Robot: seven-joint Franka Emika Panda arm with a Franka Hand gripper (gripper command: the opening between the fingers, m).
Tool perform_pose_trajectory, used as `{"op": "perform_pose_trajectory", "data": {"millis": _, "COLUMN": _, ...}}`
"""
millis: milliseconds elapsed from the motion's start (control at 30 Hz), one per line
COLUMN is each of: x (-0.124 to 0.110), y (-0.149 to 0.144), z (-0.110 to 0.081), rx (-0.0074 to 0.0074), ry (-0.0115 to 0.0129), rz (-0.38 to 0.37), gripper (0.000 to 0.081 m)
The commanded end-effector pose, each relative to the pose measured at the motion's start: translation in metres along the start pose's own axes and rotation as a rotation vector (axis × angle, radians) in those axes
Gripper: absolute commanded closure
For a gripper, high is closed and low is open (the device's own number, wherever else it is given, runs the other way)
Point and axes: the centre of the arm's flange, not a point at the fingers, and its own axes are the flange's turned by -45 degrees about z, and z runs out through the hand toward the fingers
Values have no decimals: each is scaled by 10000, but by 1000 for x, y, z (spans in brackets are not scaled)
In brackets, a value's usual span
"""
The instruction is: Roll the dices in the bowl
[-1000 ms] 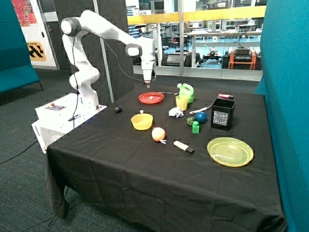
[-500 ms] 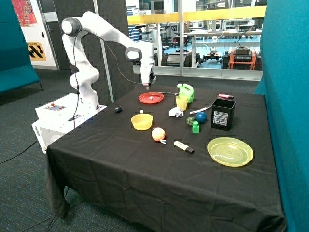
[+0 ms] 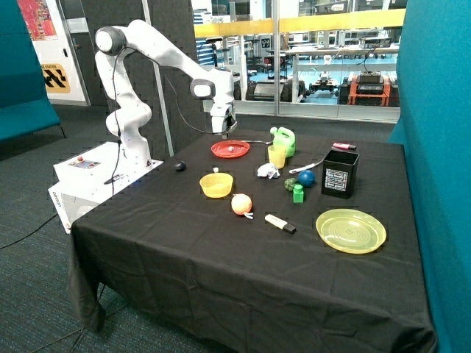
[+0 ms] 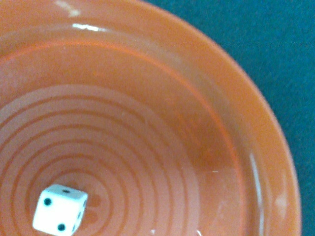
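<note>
A shallow red bowl (image 3: 218, 151) stands at the back of the black table, with a small white die (image 3: 234, 149) in it. My gripper (image 3: 223, 134) hangs just above the bowl's rim on the side nearest the robot base. The wrist view looks straight down into the red bowl (image 4: 256, 147), where one white die (image 4: 60, 209) with black pips lies on the ringed floor. A yellow bowl (image 3: 216, 185) stands nearer the front, with a small white object (image 3: 215, 170) at its far rim.
Near the red bowl are a spoon (image 3: 256, 142), a green jug (image 3: 284, 140) and a yellow cup (image 3: 277, 156). Further along are a black box (image 3: 340, 173), a blue ball (image 3: 306, 178), a green block (image 3: 298, 193), an orange ball (image 3: 241, 204), a marker (image 3: 280, 223) and a yellow plate (image 3: 351, 230).
My gripper has come down a little toward the red bowl and shifted slightly toward the robot base. The white die has gone from my gripper into the red bowl; nothing else on the table has moved.
</note>
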Motion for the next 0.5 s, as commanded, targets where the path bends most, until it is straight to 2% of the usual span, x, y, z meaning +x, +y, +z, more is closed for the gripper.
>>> {"op": "perform_pose_trajectory", "data": {"millis": 0, "x": -10, "y": -14, "z": 19, "rx": 8, "ry": 2, "rz": 636, "gripper": 371}}
{"op": "perform_pose_trajectory", "data": {"millis": 300, "x": -11, "y": -28, "z": 29, "rx": 8, "ry": 2, "rz": 847, "gripper": 145}}
{"op": "perform_pose_trajectory", "data": {"millis": 467, "x": -14, "y": -35, "z": 32, "rx": 8, "ry": 2, "rz": 667, "gripper": 132}}
